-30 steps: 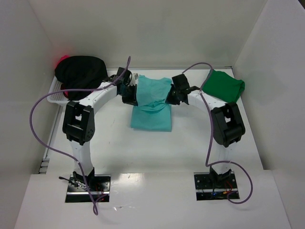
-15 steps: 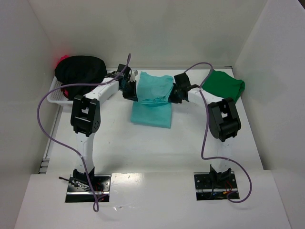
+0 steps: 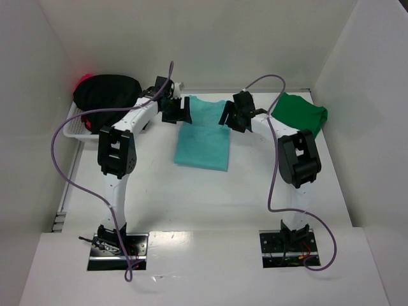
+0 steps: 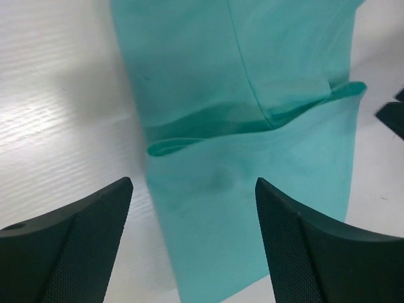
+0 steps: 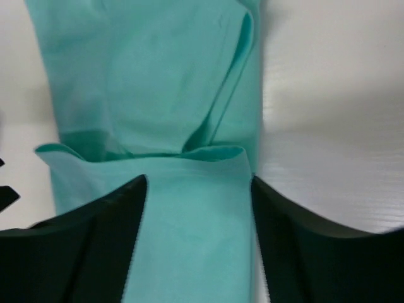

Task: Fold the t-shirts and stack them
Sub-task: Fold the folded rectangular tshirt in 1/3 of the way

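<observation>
White table [image 3: 191, 191], white walls [image 3: 223, 38], teal t-shirt [image 3: 204, 137]

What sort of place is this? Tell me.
Likely a robot lab test cell: left arm and right arm bolted to a white table, bare white walls boxing it in, a teal t-shirt laid out.

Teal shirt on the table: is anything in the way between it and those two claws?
Nothing visible. The left gripper and right gripper hang open right over the light teal t-shirt, with only air between.
</observation>
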Action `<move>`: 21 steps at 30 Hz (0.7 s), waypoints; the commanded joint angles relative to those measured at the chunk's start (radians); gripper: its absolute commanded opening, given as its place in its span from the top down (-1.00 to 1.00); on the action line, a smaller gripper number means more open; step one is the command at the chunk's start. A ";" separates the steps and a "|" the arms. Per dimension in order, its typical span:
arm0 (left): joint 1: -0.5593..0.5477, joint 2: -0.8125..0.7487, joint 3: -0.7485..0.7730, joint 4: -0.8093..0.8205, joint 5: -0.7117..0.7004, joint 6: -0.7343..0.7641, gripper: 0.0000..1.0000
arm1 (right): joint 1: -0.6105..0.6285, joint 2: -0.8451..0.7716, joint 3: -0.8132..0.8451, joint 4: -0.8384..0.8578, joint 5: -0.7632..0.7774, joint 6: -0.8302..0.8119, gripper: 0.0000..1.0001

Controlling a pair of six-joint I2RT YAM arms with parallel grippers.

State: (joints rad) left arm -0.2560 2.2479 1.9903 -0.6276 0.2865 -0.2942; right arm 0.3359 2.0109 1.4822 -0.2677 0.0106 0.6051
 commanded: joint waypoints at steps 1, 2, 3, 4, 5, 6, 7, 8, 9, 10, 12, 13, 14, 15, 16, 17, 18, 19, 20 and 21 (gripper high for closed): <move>0.024 -0.062 0.042 -0.009 -0.058 0.012 -0.75 | -0.008 -0.101 0.056 0.070 0.057 -0.041 -0.55; 0.024 -0.089 0.028 -0.009 -0.064 0.012 -0.77 | -0.008 -0.127 0.052 0.074 0.057 -0.050 -0.61; 0.024 -0.122 0.011 -0.005 -0.064 0.012 -0.80 | -0.008 -0.155 0.037 0.080 0.053 -0.050 -0.67; 0.024 -0.143 -0.023 0.007 -0.064 0.012 -0.82 | -0.008 -0.173 0.021 0.085 0.042 -0.053 -0.74; 0.024 -0.172 -0.070 0.020 -0.064 0.012 -0.85 | -0.008 -0.190 0.003 0.091 0.030 -0.059 -0.78; 0.024 -0.208 -0.105 0.033 -0.064 0.012 -0.87 | -0.008 -0.209 -0.021 0.091 0.014 -0.059 -0.80; 0.024 -0.229 -0.142 0.045 -0.064 0.007 -0.87 | -0.008 -0.232 -0.036 0.088 0.000 -0.055 -0.80; 0.024 -0.258 -0.196 0.049 -0.060 -0.002 -0.87 | -0.008 -0.246 -0.064 0.082 -0.005 -0.048 -0.80; 0.020 -0.292 -0.264 0.062 -0.053 -0.010 -0.87 | -0.008 -0.269 -0.106 0.079 -0.015 -0.043 -0.81; 0.014 -0.314 -0.311 0.074 -0.053 -0.027 -0.89 | -0.008 -0.300 -0.136 0.073 -0.015 -0.028 -0.82; -0.002 -0.383 -0.406 0.097 -0.044 -0.049 -0.89 | 0.007 -0.337 -0.233 0.073 -0.015 -0.016 -0.83; -0.008 -0.412 -0.470 0.114 -0.044 -0.062 -0.89 | 0.023 -0.358 -0.273 0.073 -0.015 -0.010 -0.85; -0.008 -0.446 -0.546 0.120 -0.048 -0.074 -0.89 | 0.035 -0.380 -0.317 0.063 -0.010 -0.006 -0.85; -0.008 -0.465 -0.588 0.125 -0.055 -0.085 -0.89 | 0.047 -0.386 -0.341 0.042 0.002 0.002 -0.85; -0.008 -0.481 -0.625 0.137 -0.055 -0.095 -0.90 | 0.058 -0.391 -0.364 0.035 0.009 0.008 -0.85; -0.008 -0.497 -0.665 0.144 -0.060 -0.103 -0.91 | 0.071 -0.404 -0.399 0.035 0.009 0.021 -0.85; -0.008 -0.511 -0.709 0.149 -0.070 -0.103 -0.91 | 0.080 -0.414 -0.444 0.041 0.005 0.031 -0.85; -0.008 -0.514 -0.729 0.162 -0.070 -0.107 -0.91 | 0.084 -0.418 -0.476 0.056 -0.004 0.044 -0.84; -0.008 -0.521 -0.741 0.170 -0.070 -0.114 -0.91 | 0.092 -0.429 -0.508 0.062 -0.007 0.054 -0.82; -0.008 -0.521 -0.753 0.173 -0.070 -0.114 -0.91 | 0.096 -0.435 -0.520 0.062 -0.014 0.062 -0.79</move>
State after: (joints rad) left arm -0.2691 1.7645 1.2669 -0.5132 0.2249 -0.3771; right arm 0.4119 1.6382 1.0099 -0.2168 -0.0017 0.6269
